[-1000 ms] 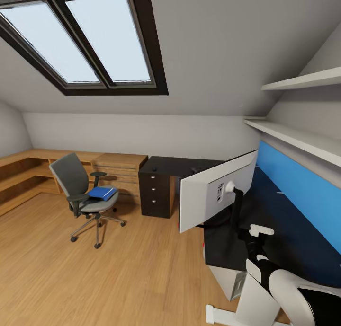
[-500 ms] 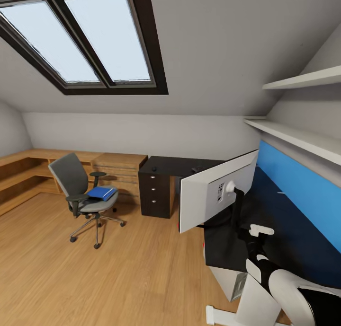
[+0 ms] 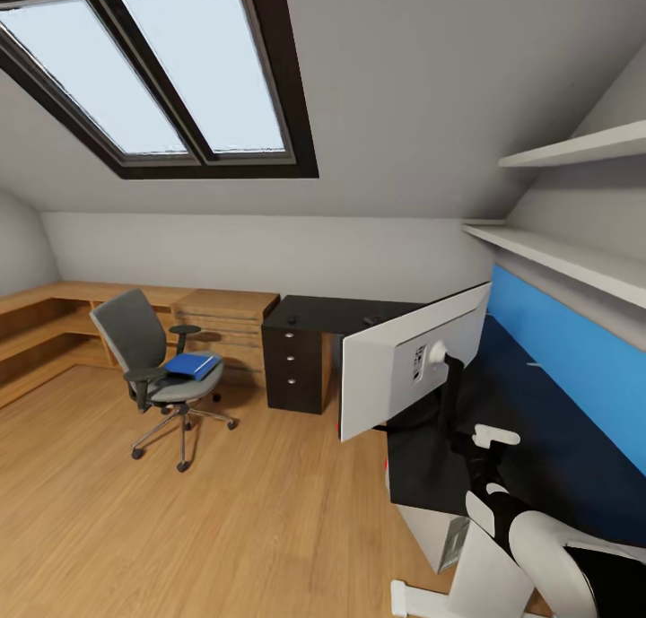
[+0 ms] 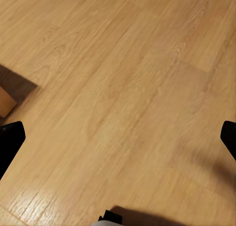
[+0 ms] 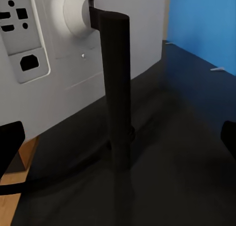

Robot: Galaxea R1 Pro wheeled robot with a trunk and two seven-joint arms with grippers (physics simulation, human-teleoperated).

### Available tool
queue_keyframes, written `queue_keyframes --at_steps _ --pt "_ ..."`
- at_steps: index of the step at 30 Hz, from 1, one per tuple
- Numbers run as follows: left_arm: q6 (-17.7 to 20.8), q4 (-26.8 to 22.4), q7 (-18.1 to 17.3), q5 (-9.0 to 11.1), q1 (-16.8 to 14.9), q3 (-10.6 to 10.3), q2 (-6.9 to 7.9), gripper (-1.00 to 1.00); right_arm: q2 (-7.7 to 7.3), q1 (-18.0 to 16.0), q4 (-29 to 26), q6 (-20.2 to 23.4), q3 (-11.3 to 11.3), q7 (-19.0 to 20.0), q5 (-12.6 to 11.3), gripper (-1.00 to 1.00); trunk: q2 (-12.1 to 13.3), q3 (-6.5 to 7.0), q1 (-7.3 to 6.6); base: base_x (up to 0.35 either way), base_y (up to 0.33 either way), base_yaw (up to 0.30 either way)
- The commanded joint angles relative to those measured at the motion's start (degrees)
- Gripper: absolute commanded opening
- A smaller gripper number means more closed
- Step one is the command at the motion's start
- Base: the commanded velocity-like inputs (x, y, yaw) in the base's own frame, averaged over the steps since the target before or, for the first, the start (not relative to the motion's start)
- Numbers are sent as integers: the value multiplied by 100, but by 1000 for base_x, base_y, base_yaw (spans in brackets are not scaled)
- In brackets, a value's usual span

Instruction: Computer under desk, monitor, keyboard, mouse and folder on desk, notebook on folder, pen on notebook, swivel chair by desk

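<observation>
Moved: view drifted slightly; monitor (image 3: 408,358) unchanged on surface (image 3: 502,439).
Jaws: both wide open, empty.
Advice: approach folder (image 3: 191,364) squarely.

One monitor (image 3: 408,358), one swivel chair (image 3: 152,367), one folder (image 3: 192,365), one desk (image 3: 502,421), two wall shelves (image 3: 574,205) and two skylight panes (image 3: 135,71) are counted.

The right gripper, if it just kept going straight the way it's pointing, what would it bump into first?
Most likely the monitor: its thin black neck stands dead ahead between the open right gripper fingertips, rising from the desk. How far ahead is hard to judge.
</observation>
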Motion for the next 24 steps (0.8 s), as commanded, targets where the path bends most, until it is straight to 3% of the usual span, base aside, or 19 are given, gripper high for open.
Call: queue_keyframes --at_steps 1,4,8,10,14,20,24 --pt "7 -12 12 -24 1 22 1 100 0 -6 6 -38 -9 15 -27 100 -51 -28 25 0 0 0" --pt "32 -28 19 -22 1 21 4 100 0 -6 7 -54 -9 14 -27 100 -172 -82 91 0 0 0" --pt "161 -446 51 -26 1 20 6 100 0 -6 7 -62 -10 15 -30 100 -332 -154 179 0 0 0" --pt "521 -772 121 -27 1 22 6 100 -3 -6 7 -63 -10 15 -29 100 -412 -190 223 0 0 0" --pt "1890 -1682 424 -29 2 23 6 100 -7 -6 7 -66 -10 15 -27 100 -573 -262 311 0 0 0" --pt "2982 -2963 711 -30 1 20 -2 100 -10 -6 7 -65 -10 15 -29 100 -813 -370 442 0 0 0" --pt "3543 -3556 809 -30 1 20 -8 100 -15 -6 7 -65 -10 13 -26 100 -974 -441 530 0 0 0"
